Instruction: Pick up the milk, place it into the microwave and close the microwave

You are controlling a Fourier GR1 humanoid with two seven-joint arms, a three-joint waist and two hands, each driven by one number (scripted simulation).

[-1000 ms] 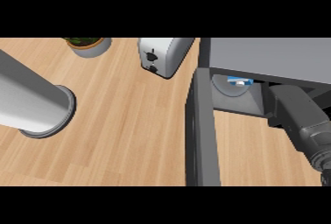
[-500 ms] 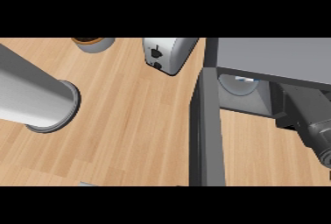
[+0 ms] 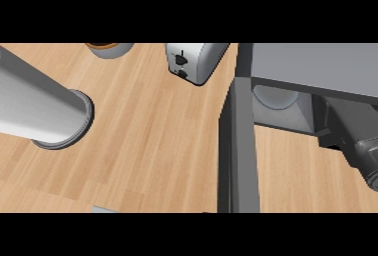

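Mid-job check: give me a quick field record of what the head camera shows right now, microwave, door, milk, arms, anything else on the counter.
microwave: grey body at upper right, cavity open with round turntable showing
microwave door: open, seen edge-on, running down the counter
milk: not visible
right arm: grey forearm reaching into the cavity; hand hidden
left arm: not visible
toaster: silver, left of the microwave
counter: light wood

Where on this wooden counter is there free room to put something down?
The widest bare wood lies between the big grey cylinder on the left and the open microwave door. A smaller bare patch lies right of the door, below the microwave opening. It is crowded along the top, by the toaster and potted plant.
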